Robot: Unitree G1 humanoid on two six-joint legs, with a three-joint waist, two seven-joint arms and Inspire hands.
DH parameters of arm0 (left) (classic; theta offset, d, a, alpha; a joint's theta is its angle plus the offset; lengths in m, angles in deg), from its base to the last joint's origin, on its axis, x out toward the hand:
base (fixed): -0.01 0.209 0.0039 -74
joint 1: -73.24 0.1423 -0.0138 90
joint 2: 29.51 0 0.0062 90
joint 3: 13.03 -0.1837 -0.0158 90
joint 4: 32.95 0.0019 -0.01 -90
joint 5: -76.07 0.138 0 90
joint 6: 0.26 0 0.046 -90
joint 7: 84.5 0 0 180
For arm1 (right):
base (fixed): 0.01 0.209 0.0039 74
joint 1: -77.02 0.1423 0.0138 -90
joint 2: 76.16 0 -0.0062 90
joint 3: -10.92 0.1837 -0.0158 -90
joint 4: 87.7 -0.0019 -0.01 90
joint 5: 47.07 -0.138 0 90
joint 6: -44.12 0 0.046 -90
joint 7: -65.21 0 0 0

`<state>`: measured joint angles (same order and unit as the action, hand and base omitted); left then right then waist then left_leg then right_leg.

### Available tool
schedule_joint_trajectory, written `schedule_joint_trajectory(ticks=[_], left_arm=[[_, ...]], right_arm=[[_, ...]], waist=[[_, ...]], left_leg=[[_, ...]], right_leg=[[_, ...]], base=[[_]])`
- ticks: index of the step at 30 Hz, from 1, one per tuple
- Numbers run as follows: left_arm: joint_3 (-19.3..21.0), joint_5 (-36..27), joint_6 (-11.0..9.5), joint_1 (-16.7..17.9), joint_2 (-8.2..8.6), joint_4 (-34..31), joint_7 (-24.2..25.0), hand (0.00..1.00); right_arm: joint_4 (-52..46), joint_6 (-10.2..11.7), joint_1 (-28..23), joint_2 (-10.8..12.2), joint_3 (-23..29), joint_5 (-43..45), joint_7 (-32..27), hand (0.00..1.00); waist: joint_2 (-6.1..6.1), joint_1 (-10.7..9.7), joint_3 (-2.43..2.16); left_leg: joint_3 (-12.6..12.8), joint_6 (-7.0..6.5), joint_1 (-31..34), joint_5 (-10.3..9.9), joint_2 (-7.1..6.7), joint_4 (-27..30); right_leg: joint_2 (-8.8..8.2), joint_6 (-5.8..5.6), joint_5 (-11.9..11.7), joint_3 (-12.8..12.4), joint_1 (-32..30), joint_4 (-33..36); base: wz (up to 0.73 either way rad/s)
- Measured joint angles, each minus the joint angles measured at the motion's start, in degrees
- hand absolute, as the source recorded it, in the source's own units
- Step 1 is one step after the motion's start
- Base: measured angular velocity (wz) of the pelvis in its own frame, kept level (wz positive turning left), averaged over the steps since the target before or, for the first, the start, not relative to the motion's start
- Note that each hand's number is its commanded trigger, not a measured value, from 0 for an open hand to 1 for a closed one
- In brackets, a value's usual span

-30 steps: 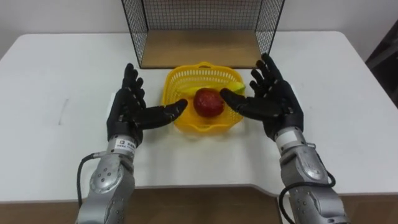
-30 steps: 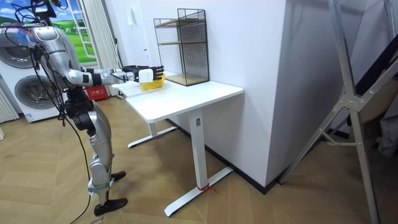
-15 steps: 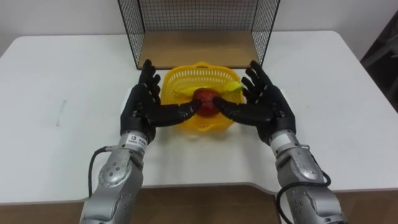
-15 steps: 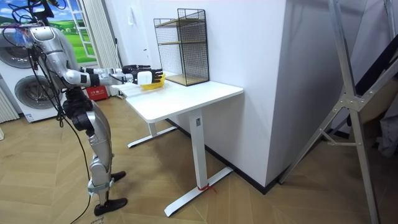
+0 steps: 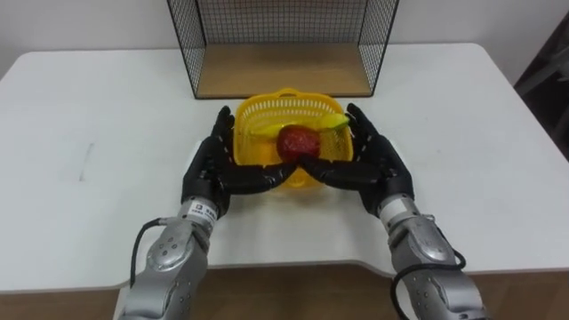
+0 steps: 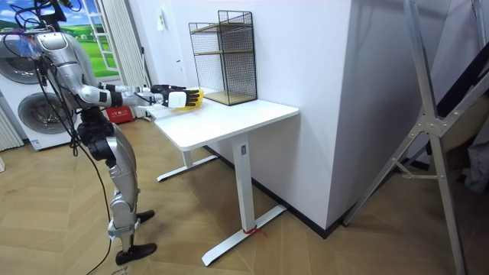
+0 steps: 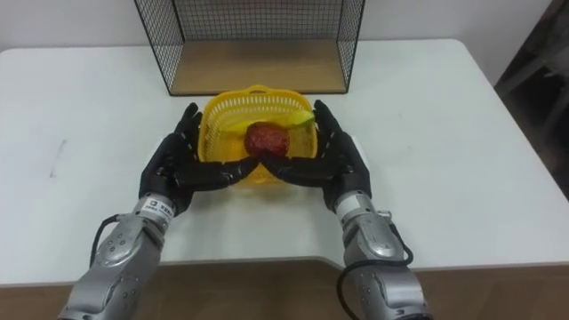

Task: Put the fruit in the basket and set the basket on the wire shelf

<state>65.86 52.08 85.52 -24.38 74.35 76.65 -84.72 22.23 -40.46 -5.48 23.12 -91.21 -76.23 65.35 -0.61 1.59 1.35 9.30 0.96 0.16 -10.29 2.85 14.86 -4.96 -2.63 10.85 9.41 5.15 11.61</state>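
A yellow plastic basket [image 5: 284,98] sits on the white table just in front of the wire shelf [image 5: 284,36]. Inside it lie a red apple [image 5: 298,142] and a yellow banana [image 5: 322,123]. My left hand [image 5: 213,169] lies flat against the basket's left side and my right hand [image 5: 378,164] against its right side. The fingers of both hands are straight, and the thumbs reach in over the front rim until they almost meet. In the room view I stand at the table's end, arms stretched forward with the basket [image 6: 191,96] between the hands.
The black wire shelf has a wooden bottom board [image 5: 284,69] level with the tabletop, directly behind the basket. The white table [image 5: 89,133] spreads wide to both sides. Its front edge [image 5: 284,265] runs just below my wrists.
Both hands have moved inward from beside the basket to press against its sides, and the thumbs have come together over the front rim. The basket sits slightly closer to the shelf.
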Motion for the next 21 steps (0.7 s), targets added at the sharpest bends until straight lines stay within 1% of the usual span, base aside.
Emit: schedule_joint_trajectory(ticks=[3,11,16,21], left_arm=[[-0.6,-1.3,0.0,0.1,-0.19,0.9,0.0,0.0],[-1.1,-1.5,0.0,0.1,-0.09,1.9,0.0,0.0],[-1.2,-2.9,0.0,0.1,-0.1,2.0,0.0,0.0],[-1.2,-2.9,0.0,0.1,0.16,2.0,0.0,0.0]], right_arm=[[0.8,0.0,0.0,0.0,-0.1,-0.6,0.0,0.0],[2.0,0.0,0.0,0.2,-0.5,-1.1,0.0,0.0],[2.0,0.0,0.0,0.2,-0.6,-1.1,0.1,0.0],[2.0,0.0,0.1,0.8,-0.9,0.0,0.1,0.0]], waist=[[-0.01,-0.1,0.01],[-0.02,0.0,0.02],[-0.06,0.1,0.05],[-0.3,0.3,0.06]], left_leg=[[0.0,0.0,-1.0,0.0,-0.01,-0.2],[0.1,0.01,-1.2,0.0,-0.01,-0.3],[0.1,0.01,-1.4,0.0,-0.01,-0.4],[0.1,0.01,-1.3,0.0,0.0,-0.5]], right_leg=[[0.0,-0.01,0.0,0.0,0.7,-0.1],[0.01,-0.01,0.0,0.0,0.9,-0.1],[0.02,-0.01,0.0,0.0,1.0,-0.1],[0.02,-0.01,0.0,0.0,1.0,0.0]], base=[[0.0],[0.0],[0.0],[0.0]])
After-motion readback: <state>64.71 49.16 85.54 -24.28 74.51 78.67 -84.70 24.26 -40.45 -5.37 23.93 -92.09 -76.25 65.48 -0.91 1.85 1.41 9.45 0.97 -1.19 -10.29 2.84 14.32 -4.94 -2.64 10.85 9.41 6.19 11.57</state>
